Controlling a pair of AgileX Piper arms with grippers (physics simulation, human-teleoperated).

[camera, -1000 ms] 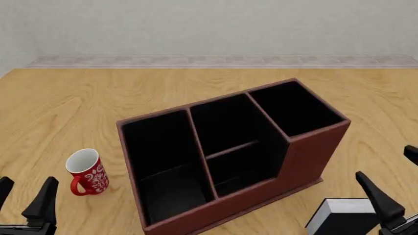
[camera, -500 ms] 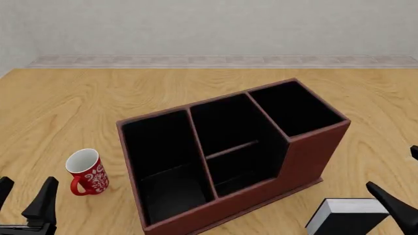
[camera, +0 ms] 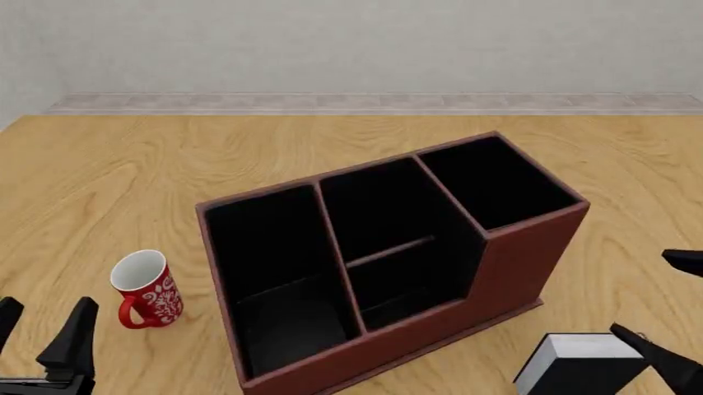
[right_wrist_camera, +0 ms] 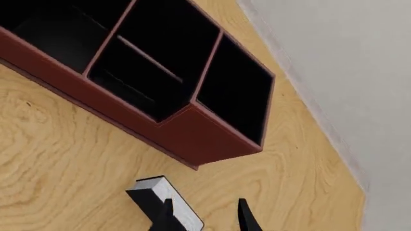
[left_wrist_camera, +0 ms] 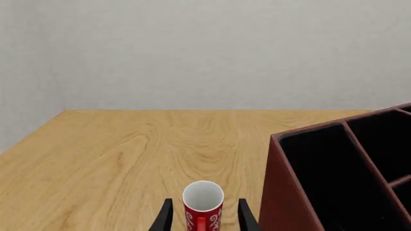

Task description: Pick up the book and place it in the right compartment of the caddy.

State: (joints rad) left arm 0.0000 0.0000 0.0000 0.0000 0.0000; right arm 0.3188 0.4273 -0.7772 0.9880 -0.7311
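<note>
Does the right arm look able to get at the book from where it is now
Probably yes. The right gripper is open and right by the book, which stands on the table in front of the caddy. In the right wrist view one finger overlaps the book's end, nothing lies between, and the caddy stands clear of it.

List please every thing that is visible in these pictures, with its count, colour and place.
caddy: one, reddish-brown with black inside, four sections, middle of the table.
book: one, black cover with white page edges, standing near the caddy's right front corner.
mug: one, red and white, left of the caddy.
table: one, light wood.
wall: one, pale grey, behind the table.
left pincer: one, black, open, near the mug.
right pincer: one, black, open, beside the book.
</note>
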